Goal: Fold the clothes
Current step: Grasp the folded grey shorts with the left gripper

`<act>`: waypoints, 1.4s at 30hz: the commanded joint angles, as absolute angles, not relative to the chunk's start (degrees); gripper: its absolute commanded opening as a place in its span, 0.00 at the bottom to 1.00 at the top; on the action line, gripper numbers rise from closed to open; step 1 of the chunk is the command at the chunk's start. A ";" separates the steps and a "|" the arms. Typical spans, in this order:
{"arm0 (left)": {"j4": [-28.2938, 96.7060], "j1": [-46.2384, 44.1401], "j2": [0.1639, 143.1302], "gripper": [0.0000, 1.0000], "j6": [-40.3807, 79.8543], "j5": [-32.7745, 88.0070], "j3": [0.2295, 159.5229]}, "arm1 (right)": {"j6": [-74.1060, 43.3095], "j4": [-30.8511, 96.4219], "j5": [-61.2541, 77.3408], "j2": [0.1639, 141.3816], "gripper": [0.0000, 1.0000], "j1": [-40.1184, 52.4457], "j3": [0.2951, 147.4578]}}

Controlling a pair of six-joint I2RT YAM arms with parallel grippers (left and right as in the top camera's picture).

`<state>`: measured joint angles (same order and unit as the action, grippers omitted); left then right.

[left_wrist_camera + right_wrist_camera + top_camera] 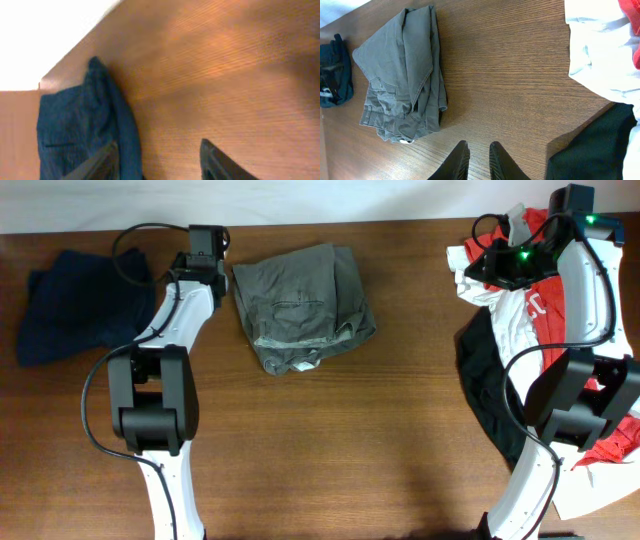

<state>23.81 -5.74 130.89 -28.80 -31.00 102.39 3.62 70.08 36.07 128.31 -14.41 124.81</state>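
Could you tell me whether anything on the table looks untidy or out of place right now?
The folded grey shorts sit lopsided, with uneven edges and pale lining poking out at one corner. At the right, the white piece, red piece and black piece lie in a crumpled, unfolded heap.

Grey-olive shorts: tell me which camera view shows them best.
Right wrist view: the grey-olive shorts lie whole, large and sharp, with folds and seams visible. The overhead view also shows them whole, but smaller and less detailed. The left wrist view misses them, showing a navy piece instead.
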 commanded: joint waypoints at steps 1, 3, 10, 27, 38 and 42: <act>30.65 -11.55 123.72 0.61 -33.19 -20.99 104.31 | 4.10 70.04 36.18 127.07 0.20 -14.20 124.79; 34.28 -13.52 121.40 0.73 -27.40 -18.20 104.31 | 4.08 70.11 35.62 127.07 0.20 -14.20 124.79; 51.42 -20.82 116.75 0.77 -24.99 -7.81 104.31 | 4.10 70.43 35.35 127.07 0.20 -14.20 124.79; 56.03 -27.86 126.15 0.77 -43.44 -3.09 102.76 | 4.10 71.37 35.35 127.07 0.20 -14.20 124.77; 55.83 -27.88 132.90 0.77 -44.71 -4.34 102.76 | 4.10 71.22 35.35 127.07 0.20 -14.20 124.77; 55.72 -27.86 133.99 0.77 -44.73 -4.34 102.76 | 4.10 71.13 35.35 127.07 0.20 -14.20 124.77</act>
